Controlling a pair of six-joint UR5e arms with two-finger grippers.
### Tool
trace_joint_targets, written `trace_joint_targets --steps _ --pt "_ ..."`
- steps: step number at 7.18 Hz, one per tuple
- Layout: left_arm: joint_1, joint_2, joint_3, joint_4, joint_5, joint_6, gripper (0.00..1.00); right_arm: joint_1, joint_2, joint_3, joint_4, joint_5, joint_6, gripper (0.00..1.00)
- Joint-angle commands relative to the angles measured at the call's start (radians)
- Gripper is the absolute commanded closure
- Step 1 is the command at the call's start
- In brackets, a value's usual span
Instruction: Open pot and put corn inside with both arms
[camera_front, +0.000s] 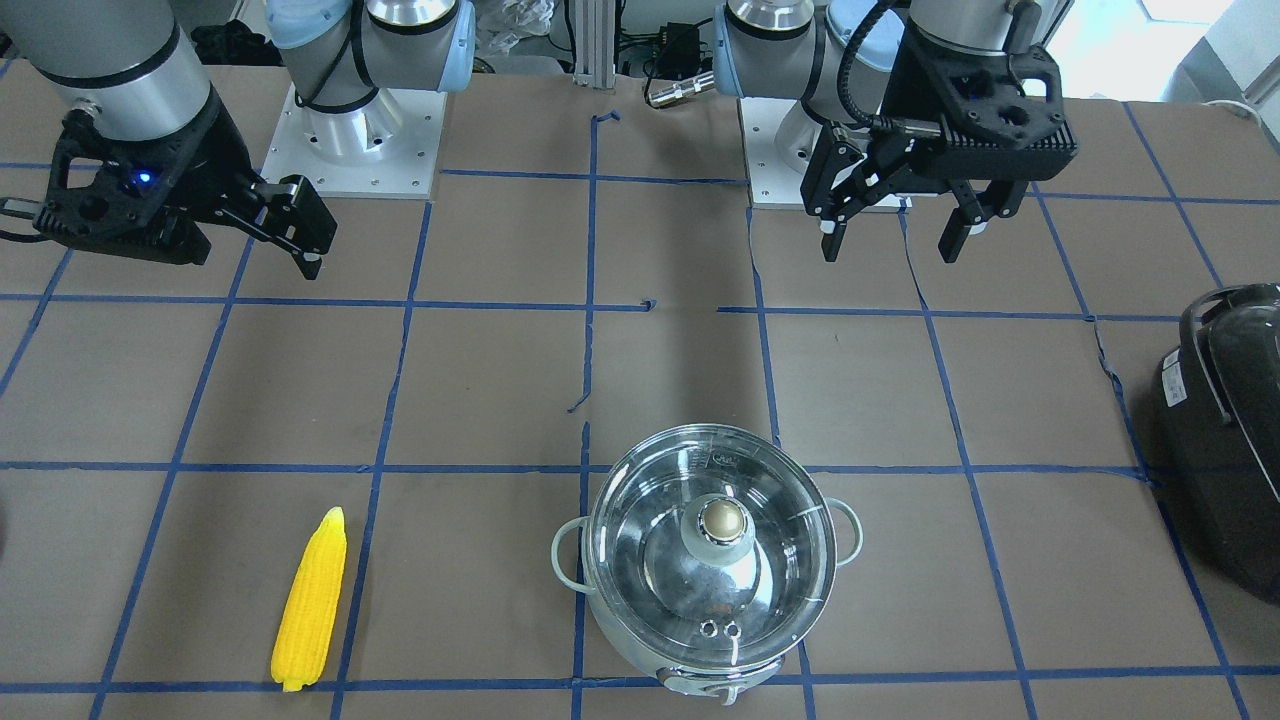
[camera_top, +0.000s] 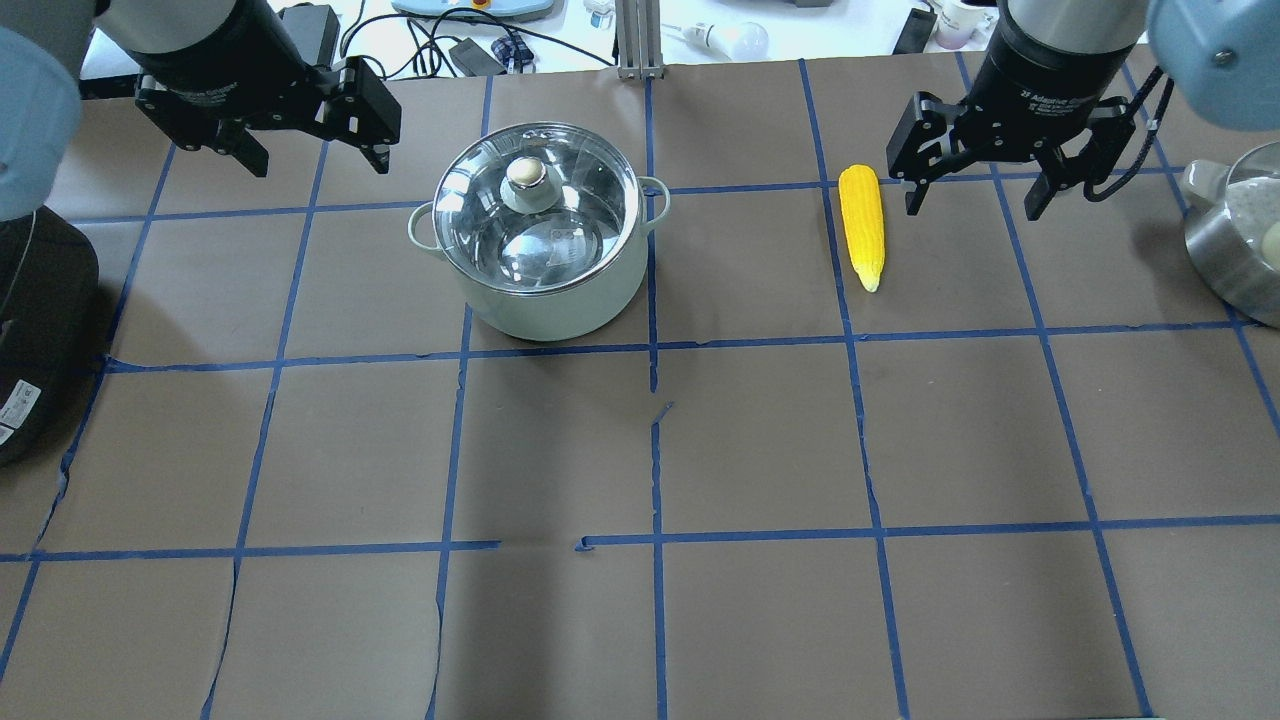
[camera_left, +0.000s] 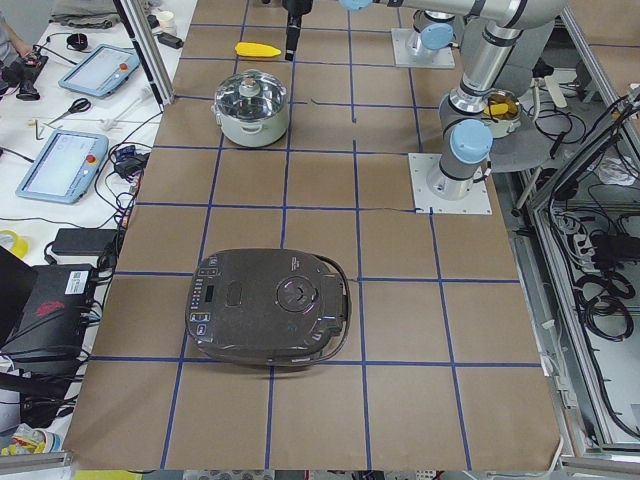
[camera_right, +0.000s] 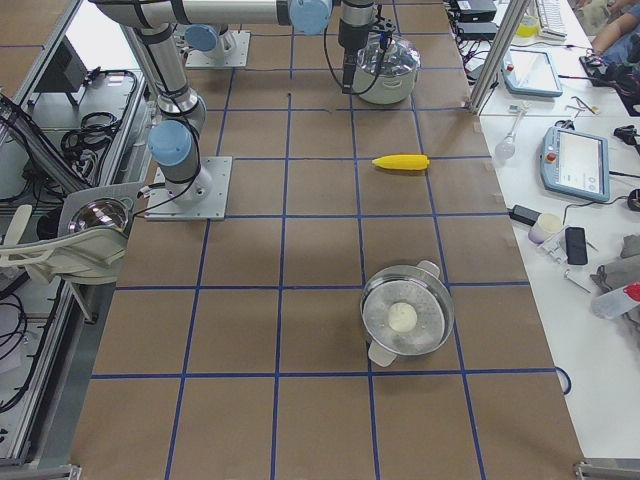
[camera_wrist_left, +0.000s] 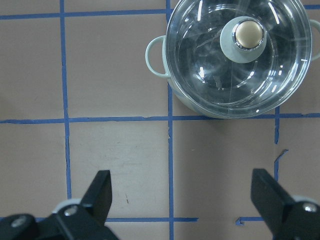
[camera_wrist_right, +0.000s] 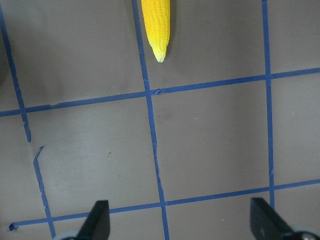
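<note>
The pot (camera_top: 545, 290) stands on the table with its glass lid (camera_top: 500, 235) on, and the lid's knob (camera_top: 527, 172) is free. It also shows in the front view (camera_front: 700, 650) and the left wrist view (camera_wrist_left: 159, 57). The corn (camera_top: 861, 225) lies flat to the pot's right and shows in the front view (camera_front: 311, 600); its tip shows in the right wrist view (camera_wrist_right: 156, 25). My left gripper (camera_top: 318, 155) hangs open and empty, left of the pot. My right gripper (camera_top: 972, 207) hangs open and empty, just right of the corn.
A large black appliance (camera_top: 30, 330) sits at the table's left end, also in the left-side view (camera_left: 270, 305). A steel pot holding a white lump (camera_right: 405, 320) sits at the right end, seen at the overhead view's edge (camera_top: 1215, 250). Blue tape lines cross the brown table cover.
</note>
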Motion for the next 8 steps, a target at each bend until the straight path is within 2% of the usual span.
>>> trace_joint_targets --steps 1,8 --pt "0.0 0.0 0.0 0.0 0.0 0.0 0.0 0.001 -0.001 -0.003 0.003 -0.007 0.0 0.0" --pt "-0.002 -0.003 -0.003 0.001 0.002 -0.001 0.0 0.006 -0.007 0.015 -0.009 0.004 -0.002 0.0"
